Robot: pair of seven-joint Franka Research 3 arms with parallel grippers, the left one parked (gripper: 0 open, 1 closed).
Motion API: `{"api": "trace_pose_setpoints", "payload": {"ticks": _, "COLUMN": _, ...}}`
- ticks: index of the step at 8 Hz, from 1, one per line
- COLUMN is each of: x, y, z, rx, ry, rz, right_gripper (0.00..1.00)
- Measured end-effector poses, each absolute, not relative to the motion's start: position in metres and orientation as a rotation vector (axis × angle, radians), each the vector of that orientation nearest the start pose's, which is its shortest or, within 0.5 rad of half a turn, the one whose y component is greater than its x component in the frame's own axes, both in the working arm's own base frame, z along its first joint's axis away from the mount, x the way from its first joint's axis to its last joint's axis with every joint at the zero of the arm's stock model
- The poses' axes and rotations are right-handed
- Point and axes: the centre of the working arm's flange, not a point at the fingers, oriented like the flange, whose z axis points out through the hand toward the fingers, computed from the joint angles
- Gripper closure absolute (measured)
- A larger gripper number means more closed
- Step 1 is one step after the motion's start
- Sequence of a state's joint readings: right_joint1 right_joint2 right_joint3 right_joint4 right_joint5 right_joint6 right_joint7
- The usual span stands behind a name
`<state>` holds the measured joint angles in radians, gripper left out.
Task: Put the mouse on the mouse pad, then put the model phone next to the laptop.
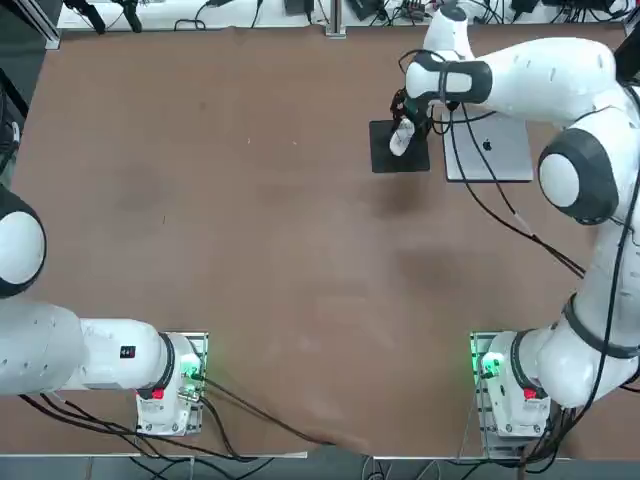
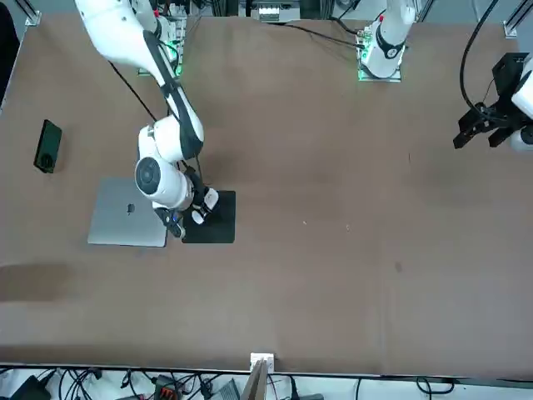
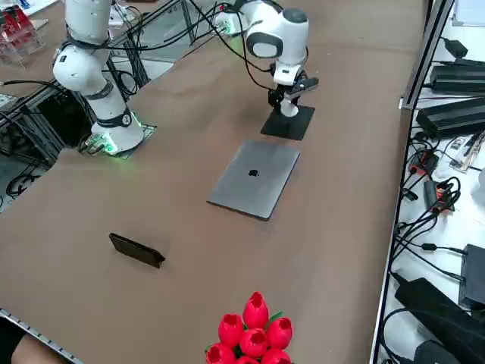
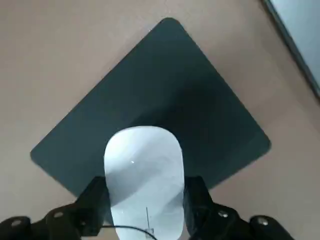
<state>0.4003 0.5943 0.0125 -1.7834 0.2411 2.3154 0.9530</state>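
Right gripper [image 4: 147, 185] is part-open, fingers on both long sides of the small glossy white oval mouse [image 4: 145, 165]; reads as a side grip with the jaws set to the mouse's width. Mouse is over the flat black square mouse pad [image 4: 150, 85], apparently a bit above it going by the shadow; can't tell the exact gap. Step in hand, my read: lower and release. Mouse's long axis sits skew to the pad's edges, so if square matters, rotate the wrist before going down. Centre over the pad first; the wrist view is slanted, so check the offset from overhead. Then straight down, slow, belly flat on the pad, stop at contact: pushing on could drag the pad or pop the slick shell out. Open evenly both sides, just enough to clear, lift vertically. Watch the thin black cable [image 4: 130, 227] crossing the mouse in the wrist view; don't let it snag on the way up. Silver-grey rectangular laptop [image 1: 490, 150] is just right of the pad, so keep the wrist off it. Dark slim model phone [image 2: 47, 146] is well right of the pad, past the laptop; leave for next.
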Motion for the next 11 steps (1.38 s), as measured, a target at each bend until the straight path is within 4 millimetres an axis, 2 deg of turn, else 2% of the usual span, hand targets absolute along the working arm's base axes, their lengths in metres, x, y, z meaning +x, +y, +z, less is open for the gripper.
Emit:
{"api": "trace_pose_setpoints", "payload": {"ticks": 1, "x": 0.5959, "y": 0.2661, "z": 0.2107, "rx": -2.868, "ry": 0.995, "rz": 0.236, "right_gripper": 0.21}}
{"api": "trace_pose_setpoints", "payload": {"ticks": 4, "x": 0.5982, "y": 0.2685, "z": 0.2143, "rx": -2.985, "ry": 0.437, "rz": 0.192, "right_gripper": 0.21}}
{"api": "trace_pose_setpoints", "payload": {"ticks": 6, "x": 0.598, "y": 0.2681, "z": 0.2145, "rx": -3.033, "ry": 0.135, "rz": 0.171, "right_gripper": 0.21}}
{"api": "trace_pose_setpoints", "payload": {"ticks": 8, "x": 0.5974, "y": 0.267, "z": 0.2137, "rx": -3.07, "ry": -0.039, "rz": 0.159, "right_gripper": 0.21}}
{"api": "trace_pose_setpoints", "payload": {"ticks": 11, "x": 0.6017, "y": 0.2686, "z": 0.214, "rx": -3.076, "ry": -0.087, "rz": 0.143, "right_gripper": 0.21}}
